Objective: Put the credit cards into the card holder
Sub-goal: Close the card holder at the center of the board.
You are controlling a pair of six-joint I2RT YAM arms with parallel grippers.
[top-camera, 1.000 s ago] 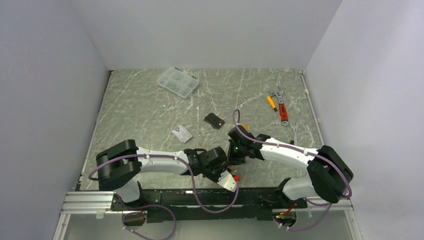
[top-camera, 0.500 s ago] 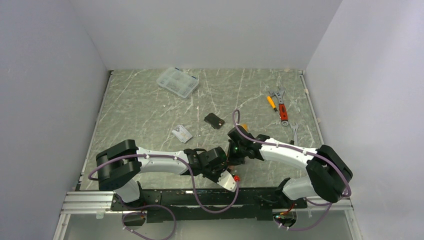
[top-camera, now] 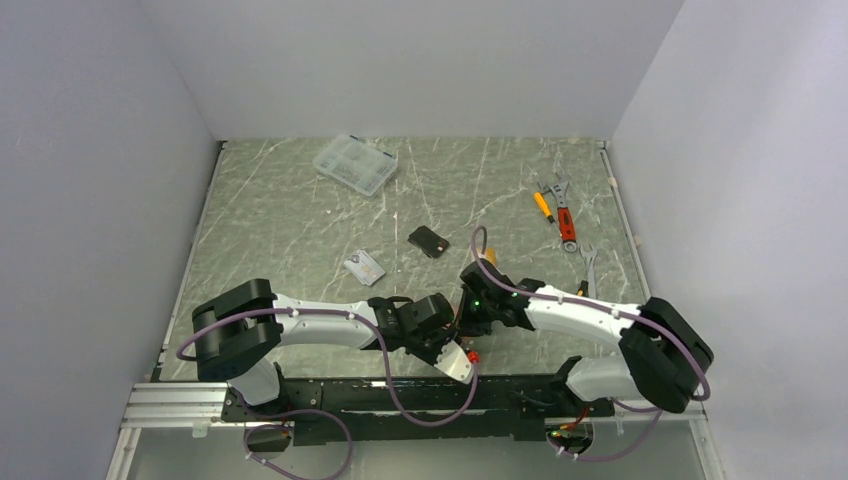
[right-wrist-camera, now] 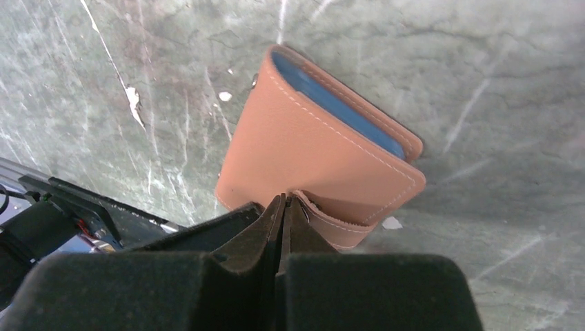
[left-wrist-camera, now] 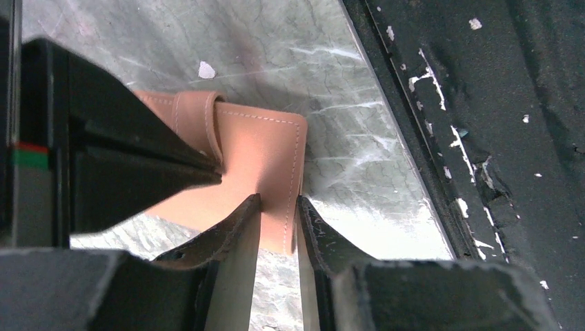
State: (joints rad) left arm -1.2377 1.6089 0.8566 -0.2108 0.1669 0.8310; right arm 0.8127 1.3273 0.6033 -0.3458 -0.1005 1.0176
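Observation:
The pinkish-brown card holder lies near the table's front edge, between both wrists. Blue shows inside its open far end. My left gripper is shut on one stitched edge of the holder. My right gripper is shut, pinching the end of the small closing tab. In the top view the two grippers meet and hide the holder. A silver-grey card and a black card lie flat farther back. An orange-gold card's edge peeks out behind the right wrist.
A clear compartment box sits at the back left. Wrenches and an orange screwdriver lie at the back right, with another wrench nearer. The black base rail runs just past the holder.
The right arm has shifted slightly toward the near right, baring more of the orange-gold edge behind it. The left arm has stayed put.

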